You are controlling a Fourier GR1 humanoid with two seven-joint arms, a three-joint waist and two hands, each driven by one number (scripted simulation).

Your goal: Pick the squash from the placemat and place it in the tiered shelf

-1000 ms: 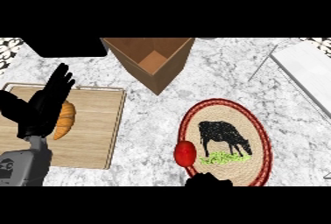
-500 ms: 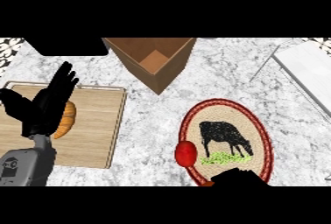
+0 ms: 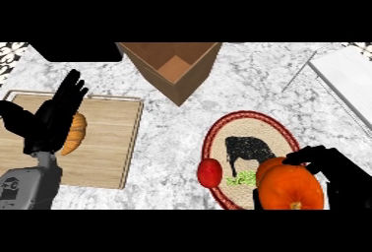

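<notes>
The left hand [image 3: 51, 123] rests open over the cutting board [image 3: 109, 138]. Low on the right, the right hand [image 3: 330, 170] wraps its fingers around the orange squash [image 3: 291, 187], above the placemat [image 3: 251, 133]. I think the carry to the shelf comes next.

Bright orange squash [image 3: 291, 189] at five o'clock, wrapped by the black right hand [image 3: 330, 170], over a tan placemat [image 3: 280, 135] ringed dark red with a black cow on a green patch. A red tomato [image 3: 210, 173] sits at its edge. At nine o'clock, the black left hand [image 3: 51, 120] fronts a golden-brown croissant [image 3: 75, 135] on the pale wooden board [image 3: 109, 138]; white-grey marbled counter [image 3: 247, 78], brown box [image 3: 174, 69] at twelve.
</notes>
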